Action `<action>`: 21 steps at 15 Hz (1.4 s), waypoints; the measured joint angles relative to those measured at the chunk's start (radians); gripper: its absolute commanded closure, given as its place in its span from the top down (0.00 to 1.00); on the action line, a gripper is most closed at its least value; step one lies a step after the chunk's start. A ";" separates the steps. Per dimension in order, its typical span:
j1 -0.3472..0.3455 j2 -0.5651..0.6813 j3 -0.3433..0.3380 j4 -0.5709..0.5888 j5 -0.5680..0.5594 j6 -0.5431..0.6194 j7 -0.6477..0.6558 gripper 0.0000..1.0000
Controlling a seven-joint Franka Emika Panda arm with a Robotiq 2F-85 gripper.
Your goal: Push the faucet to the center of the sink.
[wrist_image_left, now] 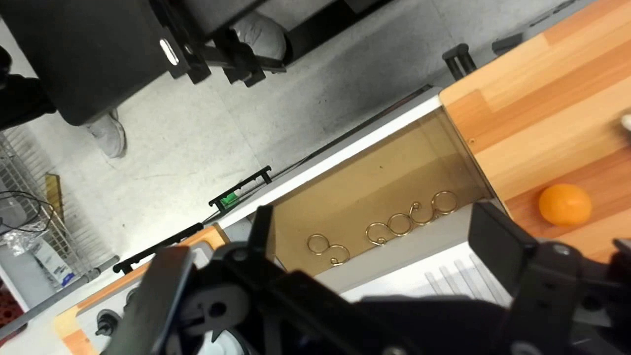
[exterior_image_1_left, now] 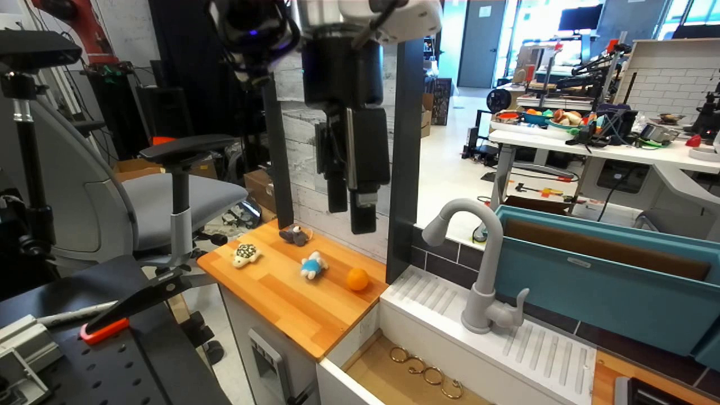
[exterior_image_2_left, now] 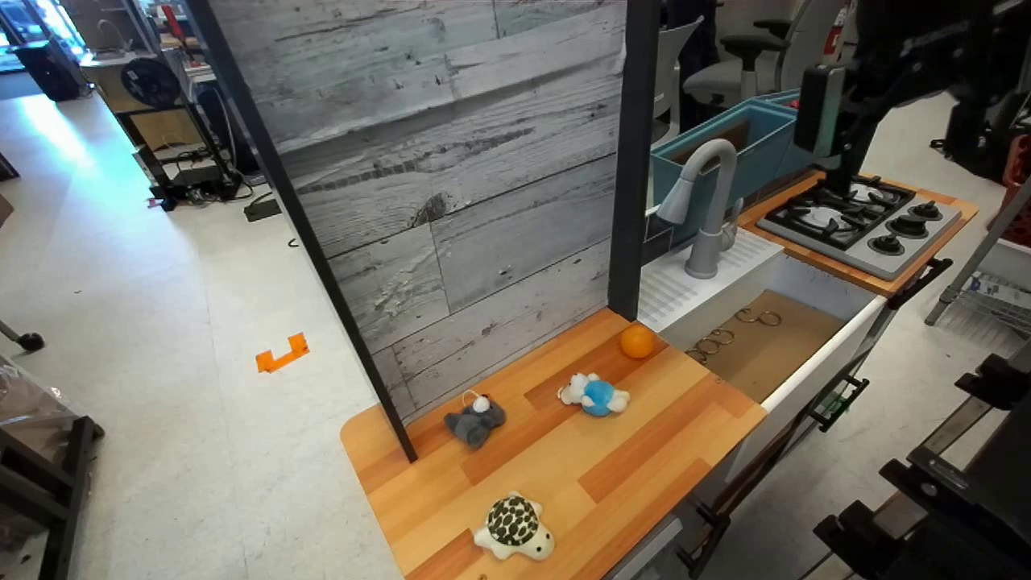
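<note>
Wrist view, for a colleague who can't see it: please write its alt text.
Looking down past an open black gripper toward a white-edged sink, with gold rings lying on its brown bottom. An orange sits on the wooden counter at right; pale floor shows at upper left.

- Counter (exterior_image_2_left: 644, 459): light and reddish wood strips, lower middle of the frame in an exterior view.
- Turtle toy (exterior_image_2_left: 514, 528): on the counter, bottom centre.
- Grey plush toy (exterior_image_2_left: 474, 422): lower centre, above the turtle toy.
- Blue-and-white plush toy (exterior_image_2_left: 594, 395): right of the grey plush toy, apart from it.
- Orange (exterior_image_2_left: 637, 341): right of centre.
- White ribbed ledge (exterior_image_2_left: 670, 290): adjoining the counter, right of centre, the faucet (exterior_image_2_left: 710, 234) upright on it.
- Stovetop (exterior_image_2_left: 874, 229): on a further wooden section (exterior_image_2_left: 839, 267), upper right.
</note>
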 measured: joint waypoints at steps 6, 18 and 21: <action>0.068 0.214 -0.096 0.159 -0.006 0.181 0.031 1.00; 0.178 0.436 -0.204 0.339 -0.005 0.401 -0.027 1.00; 0.189 0.453 -0.225 0.350 -0.005 0.442 -0.053 1.00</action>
